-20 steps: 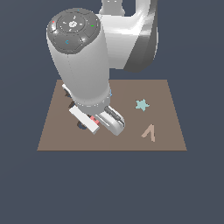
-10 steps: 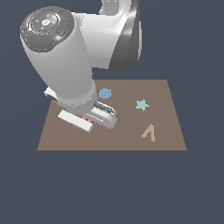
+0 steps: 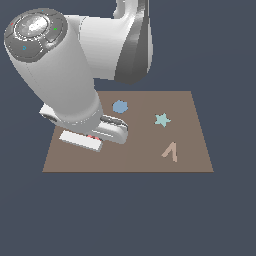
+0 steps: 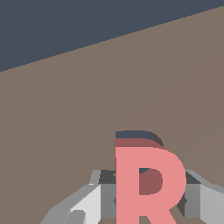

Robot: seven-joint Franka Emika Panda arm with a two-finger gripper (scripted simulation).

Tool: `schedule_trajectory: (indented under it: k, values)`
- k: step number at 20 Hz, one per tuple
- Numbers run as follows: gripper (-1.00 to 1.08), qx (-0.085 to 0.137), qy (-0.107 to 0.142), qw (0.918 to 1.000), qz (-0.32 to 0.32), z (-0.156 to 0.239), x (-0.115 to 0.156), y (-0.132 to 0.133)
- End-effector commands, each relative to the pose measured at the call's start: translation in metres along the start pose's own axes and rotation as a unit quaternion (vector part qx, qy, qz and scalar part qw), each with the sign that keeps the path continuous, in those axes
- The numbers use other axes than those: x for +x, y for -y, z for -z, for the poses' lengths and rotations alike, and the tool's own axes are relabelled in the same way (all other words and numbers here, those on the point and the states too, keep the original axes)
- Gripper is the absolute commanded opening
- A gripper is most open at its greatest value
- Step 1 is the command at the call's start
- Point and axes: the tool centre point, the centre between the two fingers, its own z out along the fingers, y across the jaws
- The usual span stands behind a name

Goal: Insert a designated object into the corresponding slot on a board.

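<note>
The pink-red R block (image 4: 148, 188) sits between my gripper's fingers (image 4: 89, 205) in the wrist view, and the gripper (image 4: 148, 199) is shut on it. A thin dark edge of the slot (image 4: 133, 134) shows just past the R's top, and the R covers the remainder. In the exterior view the gripper (image 3: 94, 138) hangs low over the near left part of the brown board (image 3: 145, 162). Only a red sliver of the R (image 3: 93, 136) shows under the hand. The slot is hidden there.
On the board lie a blue rounded piece (image 3: 120, 106), a teal star (image 3: 161, 119) and a tan V-shaped piece (image 3: 170, 151). The arm's bulk (image 3: 60, 75) hides the board's far left part. The board's edge shows in the wrist view (image 4: 109, 41).
The arm has moved toward the exterior view's left with the R in the gripper. The blue piece, hidden earlier, now shows.
</note>
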Motion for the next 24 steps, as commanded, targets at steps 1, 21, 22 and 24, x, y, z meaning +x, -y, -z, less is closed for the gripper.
schedule_trajectory:
  k: [1, 21, 22, 24]
  values:
    - [-1.00, 0.000, 0.000, 0.9999, 0.012, 0.000, 0.002, -0.002]
    - [1.00, 0.000, 0.000, 0.9998, 0.019, -0.010, 0.003, -0.003]
    - [1.00, 0.000, 0.000, 0.9998, 0.019, -0.010, 0.003, -0.003]
    - [1.00, 0.000, 0.000, 0.9998, 0.019, -0.010, 0.003, -0.003]
